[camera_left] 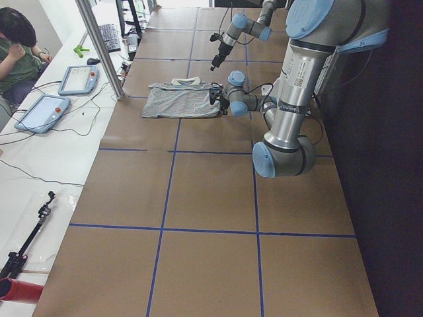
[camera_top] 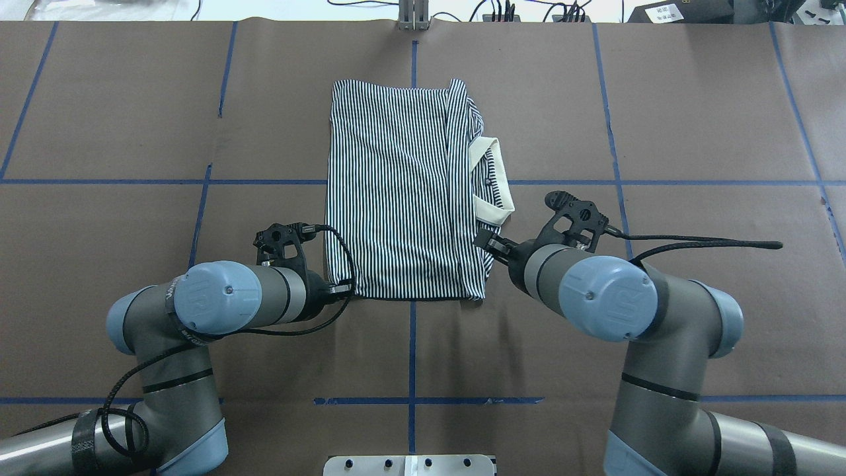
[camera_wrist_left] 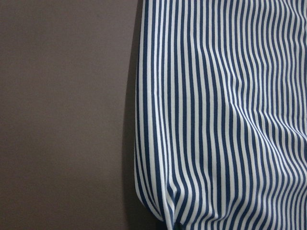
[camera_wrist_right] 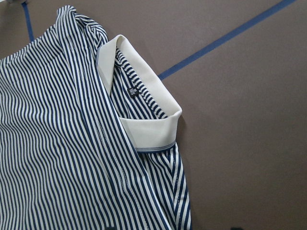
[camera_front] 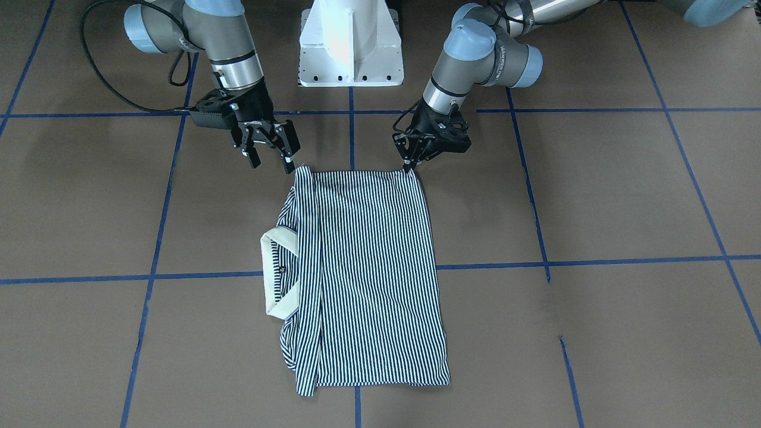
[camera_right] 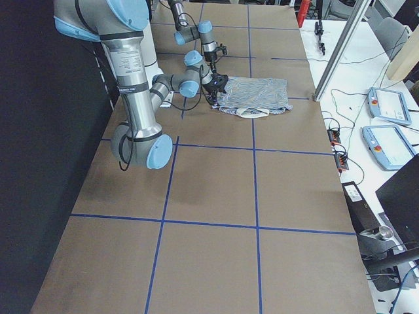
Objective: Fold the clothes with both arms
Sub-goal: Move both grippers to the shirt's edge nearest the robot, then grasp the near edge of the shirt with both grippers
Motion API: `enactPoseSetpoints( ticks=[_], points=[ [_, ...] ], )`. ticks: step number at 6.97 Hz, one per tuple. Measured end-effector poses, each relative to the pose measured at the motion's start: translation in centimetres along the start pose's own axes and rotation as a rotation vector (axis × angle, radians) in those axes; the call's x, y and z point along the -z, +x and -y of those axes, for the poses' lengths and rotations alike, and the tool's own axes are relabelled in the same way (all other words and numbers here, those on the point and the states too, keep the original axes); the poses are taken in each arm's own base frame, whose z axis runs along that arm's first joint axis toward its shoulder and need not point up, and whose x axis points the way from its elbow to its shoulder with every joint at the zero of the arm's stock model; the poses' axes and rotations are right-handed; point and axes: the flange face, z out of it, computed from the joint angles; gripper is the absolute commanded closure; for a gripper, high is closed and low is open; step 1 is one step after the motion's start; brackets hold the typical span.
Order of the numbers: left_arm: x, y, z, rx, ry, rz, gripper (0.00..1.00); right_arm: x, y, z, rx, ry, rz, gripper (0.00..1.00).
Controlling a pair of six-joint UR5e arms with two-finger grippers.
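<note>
I see the polo shirt (camera_front: 368, 267) lying flat near the middle of the brown tabletop (camera_front: 594, 196). It is folded lengthwise into a tall rectangle and lies across a blue tape line (camera_front: 624, 260). Its cream collar (camera_front: 278, 279) sticks out from the edge on the robot's right side, and the right wrist view shows a small dark label inside it. The shirt's edge nearest the robot's base runs between the two arms. The left arm (camera_front: 475, 56) reaches down to the near corner on its own side. Its jaws are drawn narrow and appear to pinch that corner. The left wrist view only shows stripes bunching toward the bottom of the frame, so I can't be fully sure of the grip. The right arm (camera_front: 229, 56) hangs just beside the opposite near corner, its jaws spread wide and empty, one fingertip close to the cloth. The white pedestal (camera_front: 351, 47) stands beyond the shirt, between the arms.
</note>
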Motion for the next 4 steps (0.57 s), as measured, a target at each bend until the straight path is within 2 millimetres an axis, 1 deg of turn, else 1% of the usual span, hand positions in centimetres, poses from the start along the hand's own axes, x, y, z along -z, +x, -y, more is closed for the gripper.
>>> enactPoseSetpoints(
  ticks=[1,3,4],
  points=[
    [0.0,0.1,0.0,0.000,0.001,-0.001,1.00,-1.2,-1.0,-1.2,-0.034,0.008,-0.038,0.22],
    [0.1,0.1,0.0,0.000,0.001,-0.003,1.00,-3.3,-1.6,-2.7,-0.041,0.018,-0.086,0.19],
    [0.1,0.1,0.0,0.001,0.001,-0.003,1.00,-4.5,-2.1,-3.2,-0.037,0.023,-0.106,0.15]
  ],
)
